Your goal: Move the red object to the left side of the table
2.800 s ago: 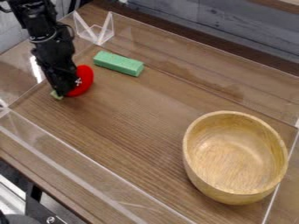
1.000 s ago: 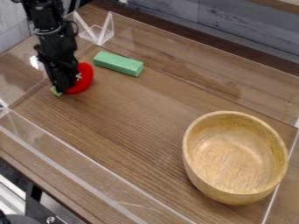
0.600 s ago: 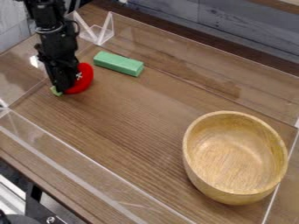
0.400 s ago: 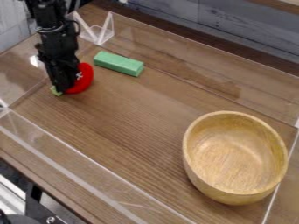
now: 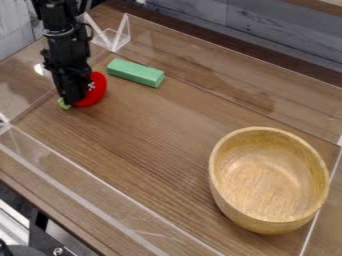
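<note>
The black gripper (image 5: 72, 92) came down from the upper left corner of the view, its fingers drawn together as far as they went, their tips low at the red object (image 5: 92, 91). Whether the fingers had hold of it or merely pressed against it, I could not tell, since they covered part of its near side. The red object, glossy and rounded, lay toward the upper left of the view, on the brown table (image 5: 154, 155), with a bit of green showing at its lower left, beside the fingertips.

Near the red object, a little farther up and to the right, a flat green block (image 5: 136, 72) lay at a slant, apart from both the gripper and the fruit. Behind the gripper stood a clear, angular piece of plastic (image 5: 111, 35).

Well apart from all of these, at the lower right, sat the wooden bowl (image 5: 269, 180), round, pale and wide-mouthed. Its inside was bare wood, with nothing in it.
</note>
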### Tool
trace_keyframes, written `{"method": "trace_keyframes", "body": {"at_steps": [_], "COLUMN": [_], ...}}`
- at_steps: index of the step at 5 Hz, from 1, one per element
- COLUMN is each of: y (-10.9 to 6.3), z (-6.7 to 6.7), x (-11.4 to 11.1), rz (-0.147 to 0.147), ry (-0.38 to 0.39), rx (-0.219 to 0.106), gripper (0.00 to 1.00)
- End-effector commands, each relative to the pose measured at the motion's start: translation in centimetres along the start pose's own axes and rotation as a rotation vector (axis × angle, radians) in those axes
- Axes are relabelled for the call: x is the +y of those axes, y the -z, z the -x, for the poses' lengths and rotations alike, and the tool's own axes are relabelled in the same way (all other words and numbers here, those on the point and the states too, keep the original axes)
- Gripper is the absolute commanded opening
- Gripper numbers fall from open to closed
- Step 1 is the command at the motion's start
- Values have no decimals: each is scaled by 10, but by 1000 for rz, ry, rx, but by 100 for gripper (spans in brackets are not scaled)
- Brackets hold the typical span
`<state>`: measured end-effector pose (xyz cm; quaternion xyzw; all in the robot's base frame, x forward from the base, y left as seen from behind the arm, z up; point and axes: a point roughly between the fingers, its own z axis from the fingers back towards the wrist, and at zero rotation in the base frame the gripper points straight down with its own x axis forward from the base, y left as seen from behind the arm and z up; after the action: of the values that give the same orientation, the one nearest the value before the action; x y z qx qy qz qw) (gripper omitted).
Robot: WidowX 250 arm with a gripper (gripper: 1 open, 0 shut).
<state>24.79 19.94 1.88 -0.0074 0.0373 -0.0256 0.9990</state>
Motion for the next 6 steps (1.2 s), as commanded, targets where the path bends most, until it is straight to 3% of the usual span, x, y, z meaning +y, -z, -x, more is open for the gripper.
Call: {"method": "trace_keyframes", "body": {"at_steps": [1,6], "y": [3,2], "z": [2,0], "x": [2,1], "rz": [-2,0], "ry": [-11,-22], "rx": [24,73], "gripper": [0,0]}}
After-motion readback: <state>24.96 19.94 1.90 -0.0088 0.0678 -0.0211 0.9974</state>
